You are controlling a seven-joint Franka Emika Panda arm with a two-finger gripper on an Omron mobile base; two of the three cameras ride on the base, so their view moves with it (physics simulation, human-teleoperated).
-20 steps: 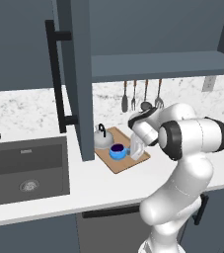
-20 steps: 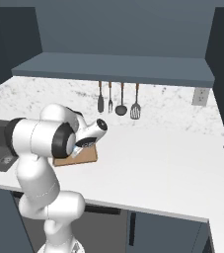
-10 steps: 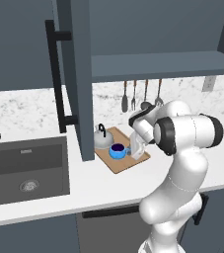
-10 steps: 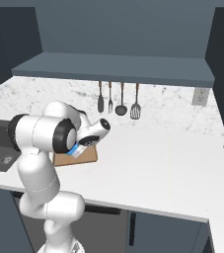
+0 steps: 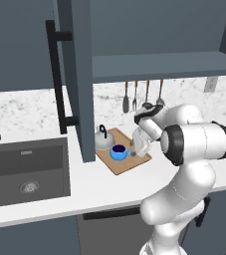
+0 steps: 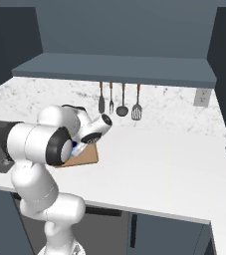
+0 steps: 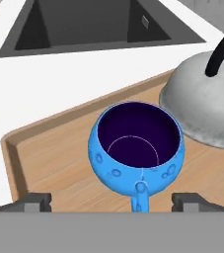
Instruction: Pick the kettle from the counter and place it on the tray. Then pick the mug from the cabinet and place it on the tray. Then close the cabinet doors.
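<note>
1. The tray (image 5: pixel 126 162) lies on the counter (image 5: pixel 45 196), in front of the backsplash.
2. The kettle (image 5: pixel 103 141) sits on the tray, toward its 10 o'clock corner in the left base view.
3. The mug (image 5: pixel 118 152) stands on the tray just beside the kettle, at the kettle's 4 o'clock in that view.
4. In the hand view the mug (image 7: pixel 136 148) is at centre, its handle pointing to 6 o'clock, with the kettle (image 7: pixel 207 106) at its 2 o'clock.
5. The sink (image 5: pixel 26 169) is set into the counter at the tray's 9 o'clock.
6. The utensils (image 5: pixel 146 97) hang on the backsplash at the tray's 12 o'clock.
7. The open cabinet door (image 5: pixel 77 74) stands out over the counter between sink and tray.
8. The gripper (image 5: pixel 140 148) hangs over the tray's 3 o'clock side, right of the mug.
</note>
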